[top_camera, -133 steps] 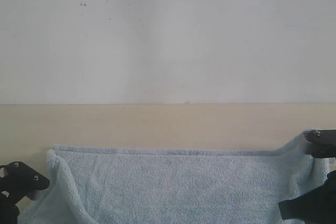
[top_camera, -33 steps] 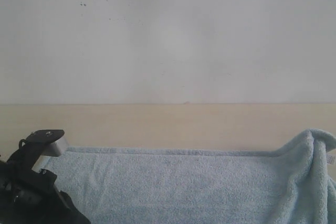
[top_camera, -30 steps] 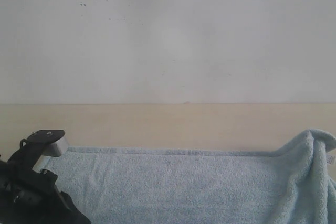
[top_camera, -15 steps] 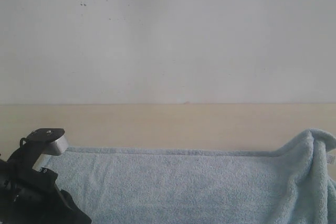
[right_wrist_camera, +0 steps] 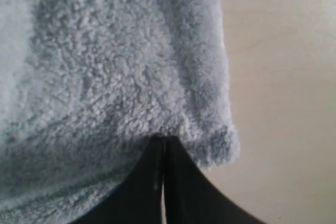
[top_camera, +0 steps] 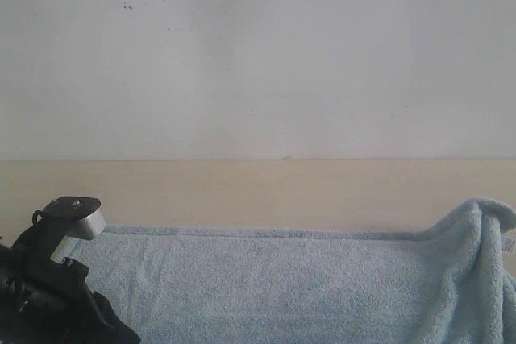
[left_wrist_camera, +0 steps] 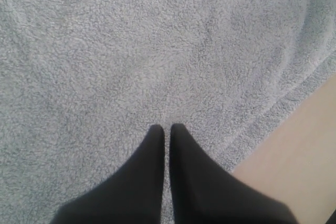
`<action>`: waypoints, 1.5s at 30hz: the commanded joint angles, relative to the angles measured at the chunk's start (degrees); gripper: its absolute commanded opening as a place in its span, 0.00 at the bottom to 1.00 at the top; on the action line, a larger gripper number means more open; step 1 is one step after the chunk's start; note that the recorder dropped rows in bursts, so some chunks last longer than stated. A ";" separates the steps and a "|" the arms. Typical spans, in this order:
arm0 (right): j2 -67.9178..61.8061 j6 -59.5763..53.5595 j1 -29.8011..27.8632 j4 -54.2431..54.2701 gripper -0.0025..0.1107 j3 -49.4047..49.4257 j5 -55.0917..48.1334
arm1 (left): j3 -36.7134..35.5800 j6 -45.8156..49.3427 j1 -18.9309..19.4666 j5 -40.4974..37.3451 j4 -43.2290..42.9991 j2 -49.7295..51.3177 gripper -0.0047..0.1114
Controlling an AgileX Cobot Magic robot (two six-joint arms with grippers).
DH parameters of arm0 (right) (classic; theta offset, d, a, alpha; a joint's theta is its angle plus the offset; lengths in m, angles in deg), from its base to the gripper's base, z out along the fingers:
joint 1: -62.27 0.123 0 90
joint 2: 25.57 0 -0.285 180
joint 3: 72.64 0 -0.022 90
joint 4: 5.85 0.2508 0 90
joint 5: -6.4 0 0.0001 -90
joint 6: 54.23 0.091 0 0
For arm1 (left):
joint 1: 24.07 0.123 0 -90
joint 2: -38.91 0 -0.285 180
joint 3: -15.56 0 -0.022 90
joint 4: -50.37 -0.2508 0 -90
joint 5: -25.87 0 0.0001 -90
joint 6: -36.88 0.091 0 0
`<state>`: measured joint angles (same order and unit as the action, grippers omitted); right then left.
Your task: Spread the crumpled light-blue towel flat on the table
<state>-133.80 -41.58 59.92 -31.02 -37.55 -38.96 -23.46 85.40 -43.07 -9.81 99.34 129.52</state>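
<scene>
- Beige table (top_camera: 258,191) is backed by a white wall (top_camera: 258,54); the towel (top_camera: 274,288) is laid across its near part.
- The left fold is now flattened; the left gripper (left_wrist_camera: 167,129) is closed, empty, over cloth.
- The right gripper (right_wrist_camera: 164,141) is pinched on the hem; the right corner remains bunched, so the task is judged unfinished.

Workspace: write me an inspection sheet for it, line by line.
Surface: table, pale beige, bare behind the towel.
Job's things: towel, light blue, mostly flat with a straight far hem; its right corner stands bunched up in a peak.
Clutter: nothing seen.
Grippers: left gripper shut, tips over the towel near its hem, gripping no cloth; right gripper shut on the towel's edge, out of sight in the exterior view.
Cables: a small dark loop on the left arm, perhaps a cable.
Surroundings: white wall with small dark specks.
</scene>
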 commanded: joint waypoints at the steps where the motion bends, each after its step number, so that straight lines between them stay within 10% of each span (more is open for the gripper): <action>1: -0.21 0.75 -0.43 -1.31 0.02 0.13 -0.94 | 0.09 0.40 -0.14 -0.36 0.49 0.10 0.08; 45: 7.73 20.75 -0.43 -12.68 0.02 3.72 -5.90 | 0.50 1.38 -0.14 -2.82 3.13 0.10 0.08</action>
<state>-130.95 -24.75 59.92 -38.85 -32.48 -49.17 -23.35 85.63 -43.07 -12.77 101.36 129.52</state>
